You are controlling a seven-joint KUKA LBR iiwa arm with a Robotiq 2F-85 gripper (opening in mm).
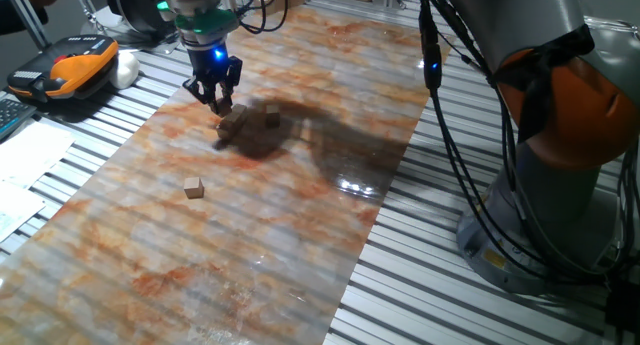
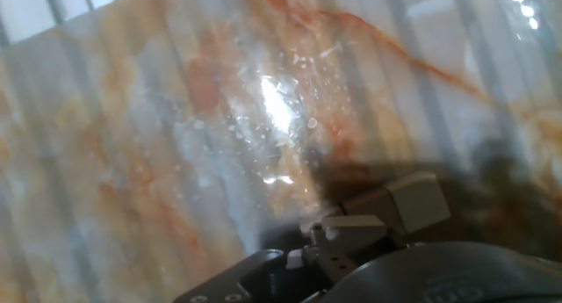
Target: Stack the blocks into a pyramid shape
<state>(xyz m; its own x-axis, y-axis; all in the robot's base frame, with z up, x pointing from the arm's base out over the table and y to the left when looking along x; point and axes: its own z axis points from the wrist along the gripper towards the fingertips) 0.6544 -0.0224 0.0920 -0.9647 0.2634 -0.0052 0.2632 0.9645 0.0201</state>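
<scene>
My gripper (image 1: 215, 103) hangs low over the marble board, at the left edge of a small cluster of blocks (image 1: 232, 123). Its fingertips converge a little way above the board, and the fixed view does not show whether a block is between them. One block (image 1: 272, 113) lies just right of the cluster. Another block (image 1: 194, 188) sits alone nearer the front left. The blurred hand view shows two pale blocks (image 2: 408, 202) side by side at the lower right, next to dark gripper parts at the bottom edge.
The marble-patterned board (image 1: 300, 215) lies on a slatted metal table. An orange and black device (image 1: 70, 70) and papers sit at the far left. The arm's grey and orange base (image 1: 560, 135) with cables stands at the right.
</scene>
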